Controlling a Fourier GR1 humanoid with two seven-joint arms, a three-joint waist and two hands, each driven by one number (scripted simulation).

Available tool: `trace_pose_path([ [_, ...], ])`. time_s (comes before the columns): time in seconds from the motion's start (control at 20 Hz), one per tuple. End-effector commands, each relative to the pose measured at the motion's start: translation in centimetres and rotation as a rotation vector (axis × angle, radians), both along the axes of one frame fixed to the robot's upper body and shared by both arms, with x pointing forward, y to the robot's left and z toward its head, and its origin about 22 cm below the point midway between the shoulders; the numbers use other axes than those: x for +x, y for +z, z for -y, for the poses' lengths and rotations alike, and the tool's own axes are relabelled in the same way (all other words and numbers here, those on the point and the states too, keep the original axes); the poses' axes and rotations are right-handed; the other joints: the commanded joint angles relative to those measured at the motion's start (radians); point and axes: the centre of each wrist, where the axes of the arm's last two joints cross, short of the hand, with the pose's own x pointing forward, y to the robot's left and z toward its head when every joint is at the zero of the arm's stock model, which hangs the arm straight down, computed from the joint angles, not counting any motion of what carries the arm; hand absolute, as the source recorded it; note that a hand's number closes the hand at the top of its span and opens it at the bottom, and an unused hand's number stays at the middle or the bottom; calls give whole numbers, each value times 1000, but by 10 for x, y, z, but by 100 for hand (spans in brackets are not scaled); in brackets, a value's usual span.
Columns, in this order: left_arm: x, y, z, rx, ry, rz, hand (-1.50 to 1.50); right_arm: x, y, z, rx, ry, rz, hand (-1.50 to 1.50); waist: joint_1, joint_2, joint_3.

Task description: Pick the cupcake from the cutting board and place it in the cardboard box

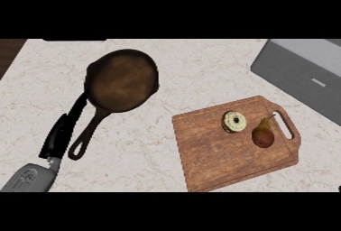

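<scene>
- So the cutting board (233, 146) is sitting on the pale marbled surface (200, 63), toward the near right, turned a bit so its handle slot points to the far right.
- The cupcake (234, 121) is on the far part of that board, standing upright I think, so you're looking down at a pale round face with a dark ring around it.
- Just to its right there's a brownish pear (263, 135), stem pointing away toward the far side. The two are close but I can't say they're touching.
- The left hand (63, 131) comes in from the near left corner on its grey forearm (28, 178). Fingers are stretched out straight, nothing in them, running along the left side of the pan's handle.
- That pan is a dark cast-iron skillet (122, 81), far left of the board, handle pointing back toward the near left. Whether the fingers actually touch the handle, can't tell.
- Well apart from the board, at the far right edge, there's a grey box-looking thing (303, 74) with a little lighter patch on its side.
- At the far left corner, a strip of dark wood (10, 52) runs off beyond the surface.
- Right hand is showing only as a tiny dark tip at the near right edge.
</scene>
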Motion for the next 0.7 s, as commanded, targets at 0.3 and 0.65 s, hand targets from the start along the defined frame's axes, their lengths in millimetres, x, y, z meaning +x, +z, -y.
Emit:
trace_pose_path([
  [0.3, -3, -7, 7, -8, -16, -5, 0, 29, 32, -58, -95, -143, -165, -150, 10, -1, 1],
  [0.65, -3, 10, 13, -9, -15, 13, 0, 74, 20, -65, -63, -135, -275, -150, 11, -3, 2],
])
